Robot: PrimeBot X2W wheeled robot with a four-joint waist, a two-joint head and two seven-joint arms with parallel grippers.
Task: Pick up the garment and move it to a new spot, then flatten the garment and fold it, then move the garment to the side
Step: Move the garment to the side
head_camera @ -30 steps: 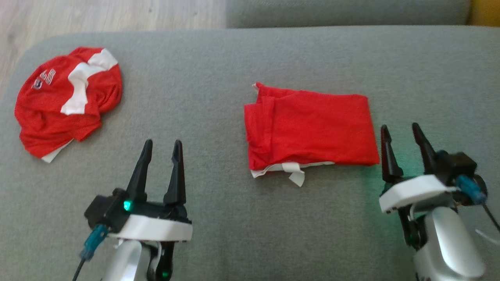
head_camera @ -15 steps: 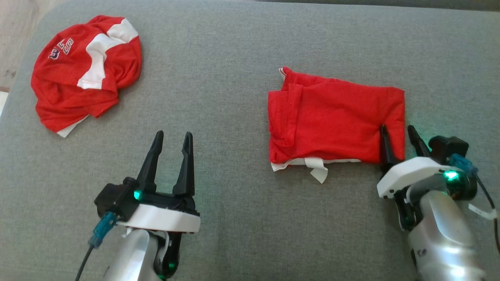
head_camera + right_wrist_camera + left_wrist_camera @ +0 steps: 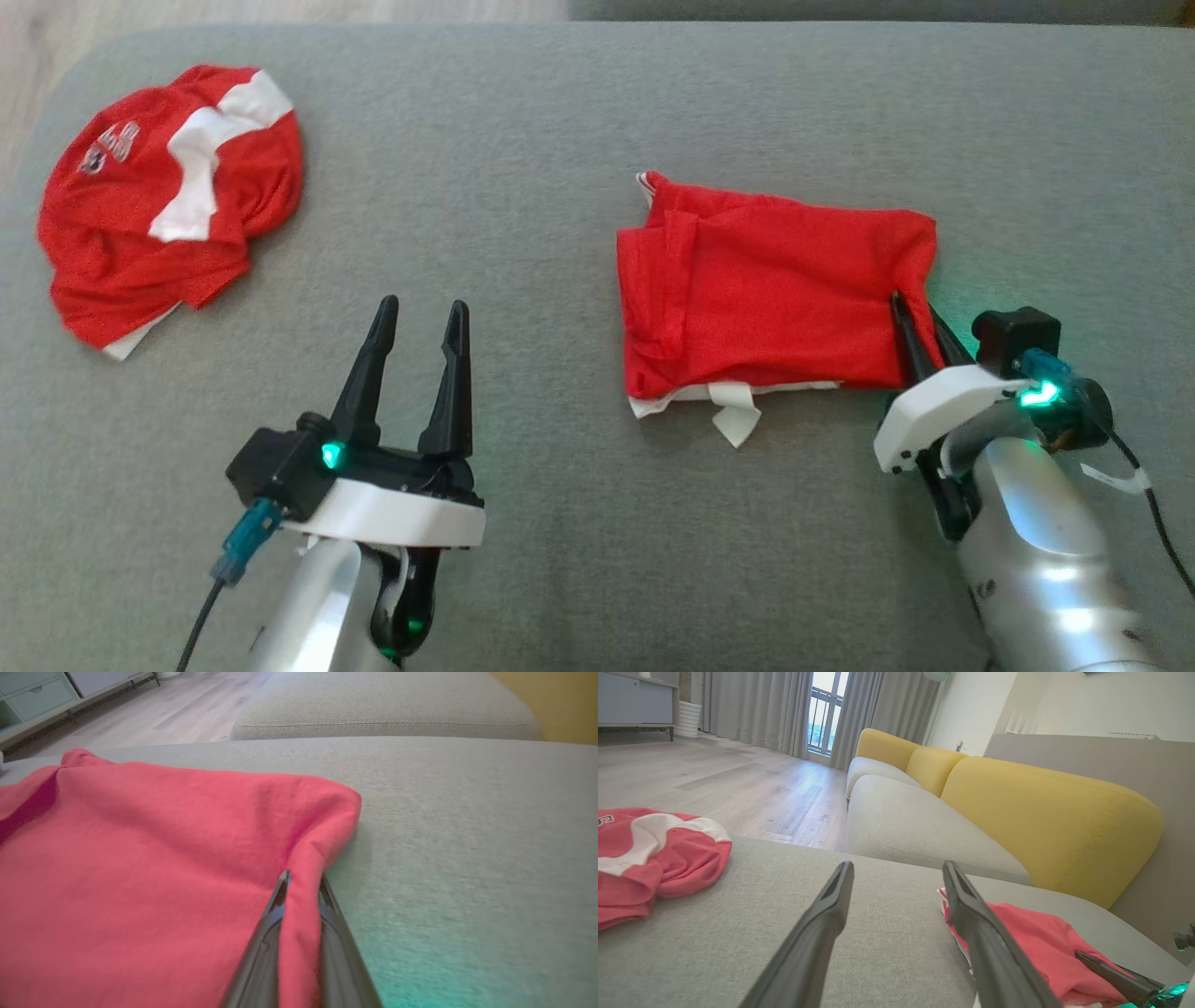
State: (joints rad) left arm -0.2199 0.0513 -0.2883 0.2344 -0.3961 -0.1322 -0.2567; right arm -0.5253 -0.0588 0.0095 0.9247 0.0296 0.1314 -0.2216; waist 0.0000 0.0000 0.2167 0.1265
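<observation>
left gripper [image 3: 422,303] hangs wide open, empty, over the grey seat [image 3: 523,233]. right gripper [image 3: 915,303] is pinched on the right edge of the folded red garment [image 3: 766,280], mid-seat. a crumpled red-and-white jersey [image 3: 168,196] lies well apart, far left. yellow backrest [image 3: 1041,812] beyond.

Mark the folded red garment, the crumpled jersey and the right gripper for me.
folded red garment [image 3: 775,289]: head view, middle of its top layer.
crumpled jersey [image 3: 187,201]: head view, on its white stripe.
right gripper [image 3: 917,310]: head view, midway between its fingertips, at the garment's edge.
</observation>
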